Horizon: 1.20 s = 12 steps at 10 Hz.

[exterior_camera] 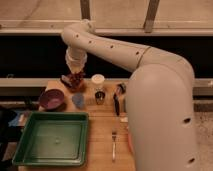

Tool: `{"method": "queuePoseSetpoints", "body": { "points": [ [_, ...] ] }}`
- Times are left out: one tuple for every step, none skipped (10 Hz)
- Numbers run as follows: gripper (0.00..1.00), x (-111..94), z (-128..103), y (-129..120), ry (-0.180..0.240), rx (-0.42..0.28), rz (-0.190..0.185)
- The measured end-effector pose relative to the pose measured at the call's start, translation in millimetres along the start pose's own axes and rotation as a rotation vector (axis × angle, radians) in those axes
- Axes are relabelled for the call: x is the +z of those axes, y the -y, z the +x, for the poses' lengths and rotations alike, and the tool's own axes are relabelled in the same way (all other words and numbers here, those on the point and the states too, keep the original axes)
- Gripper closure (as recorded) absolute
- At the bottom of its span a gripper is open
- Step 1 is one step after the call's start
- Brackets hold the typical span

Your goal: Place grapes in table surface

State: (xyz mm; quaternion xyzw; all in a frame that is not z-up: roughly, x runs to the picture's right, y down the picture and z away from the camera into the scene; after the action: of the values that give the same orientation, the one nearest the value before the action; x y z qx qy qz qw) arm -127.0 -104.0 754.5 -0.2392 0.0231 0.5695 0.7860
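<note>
The grapes (76,79), a small dark red cluster, sit at the tip of my gripper (75,76) over the far left part of the wooden table surface (102,131). The gripper points down from the white arm (115,50) and looks shut on the cluster. I cannot tell whether the grapes touch the tabletop. The purple-maroon bowl (51,99) stands to the front left of the gripper and appears empty.
A green tray (52,138) fills the near left. A blue cup (78,100), a white cup (98,80), a small dark can (100,96), a black tool (117,98) and a fork (113,145) lie on the table. The arm's body covers the right side.
</note>
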Motion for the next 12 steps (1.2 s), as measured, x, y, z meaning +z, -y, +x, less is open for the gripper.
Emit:
{"method": "queuePoseSetpoints", "body": {
  "points": [
    [1.0, -6.5, 16.5, 19.0, -0.011, 0.036, 0.028],
    [1.0, -11.3, 32.3, 34.2, -0.024, 0.066, 0.049],
    [1.0, -16.8, 50.9, 50.2, -0.039, 0.1, 0.072],
    [1.0, -20.8, 69.0, 64.1, -0.058, 0.129, 0.093],
    [1.0, -23.1, 87.7, 74.6, -0.083, 0.162, 0.111],
    [1.0, -23.0, 101.1, 79.7, -0.107, 0.19, 0.127],
    [1.0, -22.0, 110.7, 81.7, -0.125, 0.208, 0.137],
    [1.0, -20.0, 119.5, 81.3, -0.141, 0.219, 0.133],
    [1.0, -14.9, 132.9, 79.3, -0.157, 0.232, 0.12],
    [1.0, -8.4, 151.9, 73.5, -0.178, 0.249, 0.101],
    [1.0, -2.7, 164.4, 67.9, -0.195, 0.258, 0.087],
    [1.0, 7.1, 182.7, 62.2, -0.226, 0.271, 0.063]
  ]
}}
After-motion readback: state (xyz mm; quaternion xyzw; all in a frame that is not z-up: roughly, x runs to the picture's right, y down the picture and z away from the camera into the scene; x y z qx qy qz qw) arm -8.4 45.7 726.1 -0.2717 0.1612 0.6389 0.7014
